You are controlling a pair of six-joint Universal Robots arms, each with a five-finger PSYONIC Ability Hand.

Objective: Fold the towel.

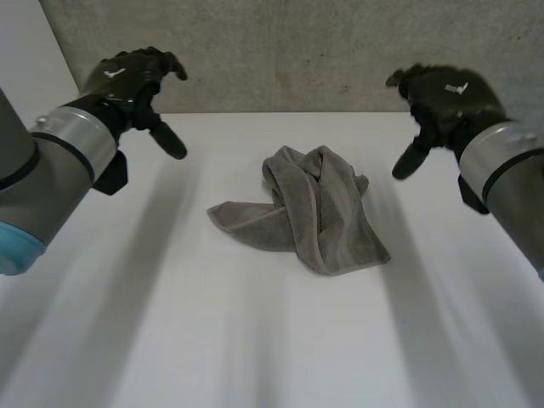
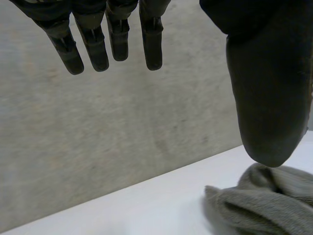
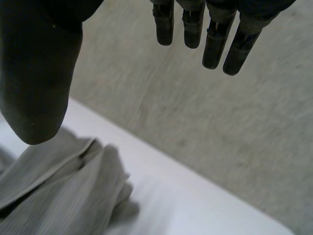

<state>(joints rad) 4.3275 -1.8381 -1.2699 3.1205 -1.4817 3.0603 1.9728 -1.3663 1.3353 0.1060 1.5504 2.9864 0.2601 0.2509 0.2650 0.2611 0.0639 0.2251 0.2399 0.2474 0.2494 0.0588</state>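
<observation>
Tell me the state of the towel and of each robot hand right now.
towel: crumpled in a heap on the table, not folded, touched by neither hand.
left hand: open, up in the air, holding nothing.
right hand: open, up in the air, holding nothing.

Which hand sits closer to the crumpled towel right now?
The right hand; its thumb hangs close beside the towel, while the left hand leaves a wider gap.
</observation>
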